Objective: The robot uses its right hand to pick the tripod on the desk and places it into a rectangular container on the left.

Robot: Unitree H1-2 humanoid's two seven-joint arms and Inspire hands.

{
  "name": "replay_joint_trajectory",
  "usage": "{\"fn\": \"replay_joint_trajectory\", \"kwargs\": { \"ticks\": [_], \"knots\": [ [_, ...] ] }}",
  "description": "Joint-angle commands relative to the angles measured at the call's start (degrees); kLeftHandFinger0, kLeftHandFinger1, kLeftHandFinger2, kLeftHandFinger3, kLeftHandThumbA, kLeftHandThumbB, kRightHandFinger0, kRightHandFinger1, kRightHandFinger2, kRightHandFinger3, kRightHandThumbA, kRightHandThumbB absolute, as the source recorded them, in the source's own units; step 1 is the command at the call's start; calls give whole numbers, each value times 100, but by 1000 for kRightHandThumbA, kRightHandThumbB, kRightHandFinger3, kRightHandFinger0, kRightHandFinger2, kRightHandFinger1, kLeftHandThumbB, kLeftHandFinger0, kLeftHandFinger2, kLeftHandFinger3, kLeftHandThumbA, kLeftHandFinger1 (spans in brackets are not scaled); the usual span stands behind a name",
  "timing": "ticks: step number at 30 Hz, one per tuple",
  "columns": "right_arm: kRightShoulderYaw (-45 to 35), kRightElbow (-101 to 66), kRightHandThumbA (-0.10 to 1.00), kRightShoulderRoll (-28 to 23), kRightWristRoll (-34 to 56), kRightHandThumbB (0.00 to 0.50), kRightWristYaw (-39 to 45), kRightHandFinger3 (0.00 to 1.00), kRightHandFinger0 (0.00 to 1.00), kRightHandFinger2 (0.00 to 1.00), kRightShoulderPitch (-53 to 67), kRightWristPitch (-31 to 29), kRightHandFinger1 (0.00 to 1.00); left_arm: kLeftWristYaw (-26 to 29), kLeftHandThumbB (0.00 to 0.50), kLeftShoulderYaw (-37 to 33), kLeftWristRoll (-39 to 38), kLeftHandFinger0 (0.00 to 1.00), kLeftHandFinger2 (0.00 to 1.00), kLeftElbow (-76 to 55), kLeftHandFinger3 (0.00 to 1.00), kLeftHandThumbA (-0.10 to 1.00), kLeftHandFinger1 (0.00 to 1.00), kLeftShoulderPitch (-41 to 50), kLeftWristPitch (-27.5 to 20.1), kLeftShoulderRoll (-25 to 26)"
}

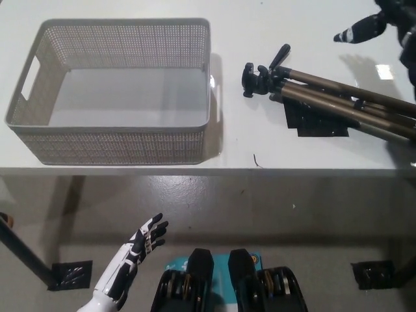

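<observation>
Bench (312,26) holds empty mesh container (117,140) at left edge, tripod (325,97) ungrasped by right edge, right hand (380,23) above it, grip unclear; left hand (140,244) spread, held in front of bench; pick and place both remain.

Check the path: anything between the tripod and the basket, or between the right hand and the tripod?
Nothing visible. The tripod lies on the white desk, with bare desk between its head and the empty basket. The right hand hovers above the legs, unobstructed. The left hand is held in front of the desk edge.
</observation>
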Motion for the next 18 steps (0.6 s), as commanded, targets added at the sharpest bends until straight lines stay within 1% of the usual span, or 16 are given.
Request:
{"fn": "replay_joint_trajectory", "kwargs": {
  "ticks": [1,3,5,6,7,8,9,10,11,12,13,14,15,16,18],
  "knots": [
    [379,1611,1000,335,-271,496,58,1000,1000,1000,-1582,647,1000,-4,369,77,85,1000,1000,-155,1000,1000,1000,-5,-115,109],
    [372,1988,1000,519,-84,476,156,1000,1000,1000,-1711,698,1000,17,371,78,142,1000,1000,-148,1000,1000,1000,60,-171,124],
    [338,2326,1000,637,78,474,196,1000,1000,1000,-1849,701,1000,9,371,79,137,1000,1000,-147,1000,1000,1000,93,-165,120],
    [317,2633,1000,709,171,499,262,1000,1000,1000,-1970,640,1000,25,371,88,138,1000,1000,-125,1000,1000,1000,96,-175,102],
    [294,2931,1000,808,235,498,319,1000,1000,1000,-2104,686,1000,20,370,89,142,1000,1000,-125,1000,1000,1000,100,-171,105],
    [269,3107,1000,835,314,471,494,1000,1000,1000,-2186,598,1000,20,369,88,148,1000,1000,-131,1000,1000,1000,101,-166,105],
    [235,3415,1000,874,442,417,887,1000,1000,1000,-2330,379,1000,18,369,90,148,1000,1000,-155,1000,1000,1000,112,-126,107],
    [236,3546,1000,897,476,395,1009,1000,1000,1000,-2393,282,1000,28,371,96,157,1000,1000,-166,1000,1000,1000,119,-111,109],
    [241,3675,1000,907,514,389,1151,1000,1000,1000,-2451,179,1000,33,372,96,171,1000,1000,-176,1000,1000,1000,123,-93,111],
    [180,3824,1000,912,617,369,1371,1000,1000,1000,-2519,43,1000,44,378,94,188,1000,1000,-148,1000,1000,1000,115,-123,98],
    [131,3886,1000,906,685,365,1409,1000,1000,1000,-2532,-54,1000,41,381,89,204,1000,1000,-153,1000,1000,1000,115,-122,102],
    [152,3952,1000,908,682,380,1378,1000,1000,1000,-2562,-101,1000,45,378,84,236,1000,1000,-150,1000,1000,1000,102,-137,107],
    [179,3957,1000,906,693,360,1393,1000,1000,1000,-2574,-270,1000,44,376,91,237,1000,1000,-157,1000,1000,1000,94,-121,109],
    [181,3987,1000,927,715,370,1392,1000,1000,1000,-2583,-263,1000,29,372,100,209,1000,1000,-157,1000,1000,1000,104,-114,115],
    [231,4010,1000,942,729,364,1449,1000,1000,1000,-2579,-365,1000,38,362,104,235,1000,1000,-164,1000,1000,1000,130,-139,116]
  ]
}}
